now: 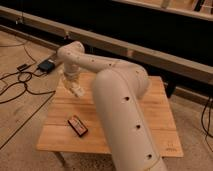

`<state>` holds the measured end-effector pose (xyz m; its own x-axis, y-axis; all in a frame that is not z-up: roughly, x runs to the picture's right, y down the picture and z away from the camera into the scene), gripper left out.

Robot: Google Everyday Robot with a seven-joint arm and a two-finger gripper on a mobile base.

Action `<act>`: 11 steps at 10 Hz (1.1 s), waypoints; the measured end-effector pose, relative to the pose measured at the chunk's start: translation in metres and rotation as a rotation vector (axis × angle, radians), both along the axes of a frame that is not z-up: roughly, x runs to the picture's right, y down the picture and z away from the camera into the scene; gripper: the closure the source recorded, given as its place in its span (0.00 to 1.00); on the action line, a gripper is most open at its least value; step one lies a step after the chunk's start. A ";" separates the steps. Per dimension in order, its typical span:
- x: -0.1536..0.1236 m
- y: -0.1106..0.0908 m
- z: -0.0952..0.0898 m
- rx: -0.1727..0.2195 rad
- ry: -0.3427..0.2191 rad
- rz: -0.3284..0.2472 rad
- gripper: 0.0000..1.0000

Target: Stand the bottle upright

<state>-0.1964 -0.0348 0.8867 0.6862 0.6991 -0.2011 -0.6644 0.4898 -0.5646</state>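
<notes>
Where the big white arm (120,95) comes up from the bottom of the view, it bends at a fat elbow, reaches left, then turns down. Under it is the wooden counter (60,137). The claw (75,90) hangs at the arm's end, pointing down over the counter's far left part. It is shut, but I cannot tell what it holds. The bottle cannot be seen; the arm hides much of the counter. A small dark red-brown thing (77,125) lies flat near the front left.
</notes>
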 end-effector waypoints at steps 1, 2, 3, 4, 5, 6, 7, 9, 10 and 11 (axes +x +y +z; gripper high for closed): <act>0.009 -0.002 -0.001 0.015 -0.005 0.059 1.00; 0.015 -0.001 -0.001 0.031 -0.001 0.095 1.00; 0.023 0.001 0.001 0.055 0.017 0.121 1.00; 0.028 0.002 0.003 0.082 0.035 0.134 1.00; 0.032 0.004 0.005 0.125 0.059 0.135 1.00; 0.032 0.005 0.003 0.207 0.083 0.123 1.00; 0.027 0.005 -0.001 0.251 0.085 0.120 1.00; 0.019 0.011 -0.011 0.322 0.085 0.120 1.00; 0.019 0.017 -0.015 0.343 0.088 0.125 1.00; 0.017 0.022 -0.017 0.352 0.086 0.132 1.00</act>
